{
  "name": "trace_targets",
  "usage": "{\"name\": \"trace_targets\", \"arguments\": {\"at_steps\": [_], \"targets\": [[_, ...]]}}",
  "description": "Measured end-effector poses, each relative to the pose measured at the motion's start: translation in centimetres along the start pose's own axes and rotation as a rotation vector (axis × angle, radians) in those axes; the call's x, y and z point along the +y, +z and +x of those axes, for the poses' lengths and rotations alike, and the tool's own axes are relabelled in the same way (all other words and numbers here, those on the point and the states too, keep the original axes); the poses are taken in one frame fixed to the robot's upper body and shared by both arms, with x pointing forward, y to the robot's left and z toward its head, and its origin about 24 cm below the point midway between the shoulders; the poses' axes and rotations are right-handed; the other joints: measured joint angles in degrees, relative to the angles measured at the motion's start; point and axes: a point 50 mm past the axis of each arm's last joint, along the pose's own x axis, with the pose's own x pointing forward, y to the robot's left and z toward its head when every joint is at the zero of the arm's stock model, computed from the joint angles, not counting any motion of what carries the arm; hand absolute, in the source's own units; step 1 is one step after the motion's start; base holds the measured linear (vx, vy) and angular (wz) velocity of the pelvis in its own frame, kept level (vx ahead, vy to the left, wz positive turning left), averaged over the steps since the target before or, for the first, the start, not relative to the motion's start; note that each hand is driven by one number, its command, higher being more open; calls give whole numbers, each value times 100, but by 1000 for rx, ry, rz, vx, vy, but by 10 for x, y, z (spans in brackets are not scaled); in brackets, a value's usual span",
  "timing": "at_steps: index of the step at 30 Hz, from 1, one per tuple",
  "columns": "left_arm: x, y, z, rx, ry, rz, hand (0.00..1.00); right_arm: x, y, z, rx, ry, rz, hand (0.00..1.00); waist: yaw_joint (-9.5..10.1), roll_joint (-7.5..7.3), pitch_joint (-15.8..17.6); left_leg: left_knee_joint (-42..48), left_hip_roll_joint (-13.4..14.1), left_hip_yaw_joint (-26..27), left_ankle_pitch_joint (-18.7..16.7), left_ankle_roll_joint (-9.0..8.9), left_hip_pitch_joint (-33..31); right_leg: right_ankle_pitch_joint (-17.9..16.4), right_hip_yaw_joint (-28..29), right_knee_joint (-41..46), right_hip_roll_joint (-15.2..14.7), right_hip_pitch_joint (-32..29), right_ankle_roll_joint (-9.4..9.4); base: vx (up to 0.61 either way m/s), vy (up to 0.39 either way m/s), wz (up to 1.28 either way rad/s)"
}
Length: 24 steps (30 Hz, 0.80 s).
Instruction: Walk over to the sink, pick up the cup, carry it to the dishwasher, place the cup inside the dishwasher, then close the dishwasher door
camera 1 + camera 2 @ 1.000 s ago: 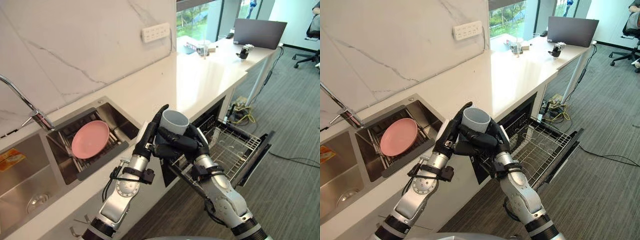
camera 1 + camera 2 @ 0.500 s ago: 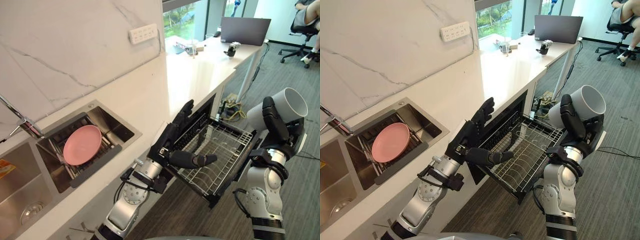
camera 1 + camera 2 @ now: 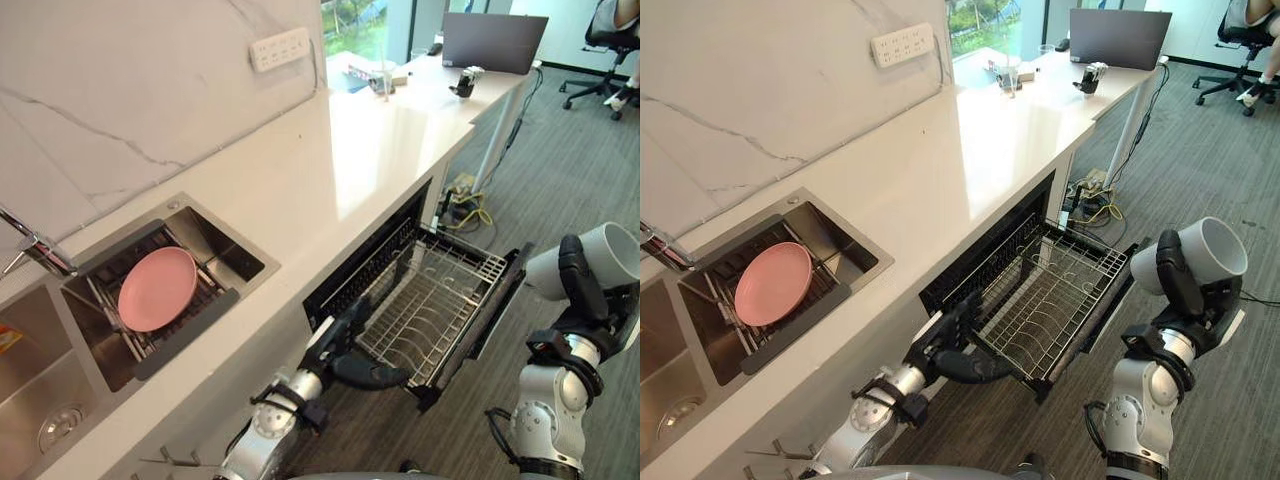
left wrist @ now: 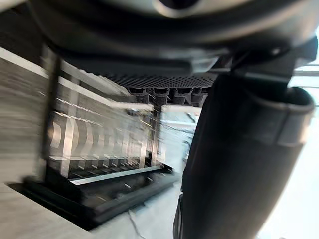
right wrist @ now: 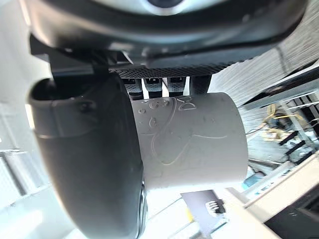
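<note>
The right robot hand [image 3: 1185, 300] is gripping the cup [image 3: 1202, 250] with its fingers curled round the wall, holding it tilted in the air just beyond the outer edge of the pulled-out dishwasher rack [image 3: 1045, 300]. The left robot hand [image 3: 952, 350] is hanging open and empty just beside the rack's near corner. A clean placement is going to need the cup swung in over the wires, turned mouth-down, and lowered onto a free patch before the fingers loosen.

A white marble wall [image 3: 130, 90] with grey veins backs the long white table [image 3: 350, 140] and carries a white socket strip [image 3: 279, 48]. At the table's far end a window [image 3: 362, 12] shows daylight and greenery. Grey carpet floor [image 3: 570, 170] runs along the table's front edge.
</note>
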Motion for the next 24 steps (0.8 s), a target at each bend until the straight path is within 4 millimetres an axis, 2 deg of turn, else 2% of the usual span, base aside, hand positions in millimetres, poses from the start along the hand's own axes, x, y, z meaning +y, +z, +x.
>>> {"name": "trace_targets", "arguments": {"at_steps": [2, 3, 4, 8, 10, 14, 17, 19, 24], "targets": [[16, -26, -13, 113, 79, 47, 100, -6, -17, -6, 86, 100, -53, 0, 59, -3, 3, -33, -4, -17, 3, 0, 10, -15, -29, 2, -4, 11, 9, 24, 4, 6], [19, -32, -17, 138, 98, 59, 100, -6, -23, -7, 115, 132, -72, 0, 51, -9, 6, -52, -5, -32, 9, -2, 21, -18, -45, 2, -4, 22, 12, 26, 2, 9], [26, -45, -26, 194, 139, 72, 100, -4, -37, -11, 186, 193, -128, 0, 59, -33, 23, -66, -4, -51, 10, -3, 66, -35, -69, 2, -6, 72, 19, 20, 2, 12], [40, -67, -42, 295, 249, 92, 100, -8, -61, -20, 309, 313, -227, 0, 145, -83, 56, -123, -15, -213, 30, -8, 118, -85, -252, 2, -57, 213, 54, 15, 8, 22], [49, -77, -53, 345, 309, 77, 100, -10, -62, -19, 323, 357, -257, 0, 216, -100, 68, -166, -33, -244, 51, -10, 122, -94, -292, 3, -71, 221, 66, 14, 12, 12], [61, -107, -80, 516, 416, 23, 100, -8, -60, -13, 321, 441, -333, 0, 226, -186, 120, -235, -96, -393, 87, -5, 158, -132, -462, 15, -129, 323, 121, 20, 9, 20], [62, -115, -90, 573, 437, 6, 100, -8, -65, -11, 347, 452, -377, 0, 236, -256, 167, -237, -129, -484, 117, -4, 132, -141, -575, 14, -156, 375, 135, 0, 4, 22], [65, -118, -95, 606, 448, 6, 100, -15, -76, -13, 415, 458, -451, 0, 358, -333, 202, -250, -143, -562, 145, -2, 116, -148, -669, 14, -163, 411, 144, -19, -3, 24], [67, -130, -106, 689, 518, -96, 100, -30, -100, -20, 569, 478, -616, 0, 441, -370, 218, -284, -215, -830, 252, -5, 37, -211, -1013, 94, -234, 515, 201, -26, -5, 35]]}}
